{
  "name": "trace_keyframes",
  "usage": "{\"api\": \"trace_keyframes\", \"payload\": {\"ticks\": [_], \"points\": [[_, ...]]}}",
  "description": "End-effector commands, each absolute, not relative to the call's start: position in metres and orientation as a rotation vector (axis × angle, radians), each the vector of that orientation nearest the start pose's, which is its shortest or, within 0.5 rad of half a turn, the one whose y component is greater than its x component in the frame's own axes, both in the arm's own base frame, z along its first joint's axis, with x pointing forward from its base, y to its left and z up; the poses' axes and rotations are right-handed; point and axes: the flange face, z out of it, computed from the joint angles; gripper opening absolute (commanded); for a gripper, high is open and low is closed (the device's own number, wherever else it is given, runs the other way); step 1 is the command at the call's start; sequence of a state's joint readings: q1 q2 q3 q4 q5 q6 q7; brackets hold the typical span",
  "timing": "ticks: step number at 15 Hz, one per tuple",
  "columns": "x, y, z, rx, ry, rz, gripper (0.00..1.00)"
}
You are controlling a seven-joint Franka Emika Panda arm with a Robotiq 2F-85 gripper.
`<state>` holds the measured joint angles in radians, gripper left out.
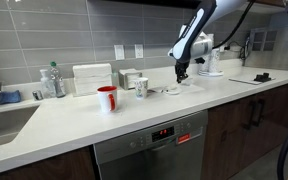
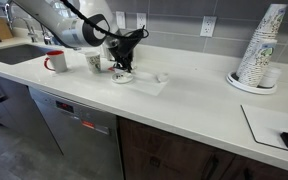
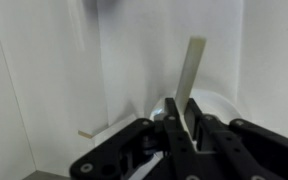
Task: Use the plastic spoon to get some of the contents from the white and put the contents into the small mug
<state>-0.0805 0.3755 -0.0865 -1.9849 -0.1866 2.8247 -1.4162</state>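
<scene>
Tool (image 3: 185,125): in the wrist view, its two black fingers are clamped on the flat, pale handle of the plastic spoon. The spoon stands nearly upright between them, leaning slightly. The spoon's bowl end is hidden behind the fingers.

Position: in both exterior views the tool (image 1: 181,72) hangs pointing down, just above the white bowl (image 2: 122,77). Whether the spoon touches the bowl cannot be told.

Small mug (image 1: 141,87): it stands upright on the counter (image 1: 134,115), near the tool but clear of it. It sits between the tool and the red mug (image 1: 107,98). In both exterior views it lies to the picture-left of the tool. Its contents cannot be seen.

Materials and shapes:
- The small mug is short and whitish, with a dark pattern on its side.
- The red mug is taller and glossy, with a handle.
- The white bowl is low, round and smooth. It rests on a thin white sheet (image 2: 152,84) that lies flat on the counter.
- The counter is a smooth, pale, matte slab.
- The wall behind is grey rectangular tile.
- A steel-fronted dishwasher (image 1: 150,145) sits below the counter edge.
- A tall, leaning stack of patterned paper cups (image 2: 261,45) stands well apart from the tool.
</scene>
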Motion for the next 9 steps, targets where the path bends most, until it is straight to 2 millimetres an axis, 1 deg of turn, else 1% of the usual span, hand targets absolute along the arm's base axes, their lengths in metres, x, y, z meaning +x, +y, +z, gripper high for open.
{"api": "trace_keyframes", "payload": {"ticks": [1, 5, 9], "points": [[0.647, -0.090, 0.323, -2.693, -2.340, -0.390, 0.04], [0.655, -0.083, 0.322, -2.702, -2.348, -0.394, 0.04], [0.660, -0.079, 0.316, -2.699, -2.355, -0.371, 0.04]]}}
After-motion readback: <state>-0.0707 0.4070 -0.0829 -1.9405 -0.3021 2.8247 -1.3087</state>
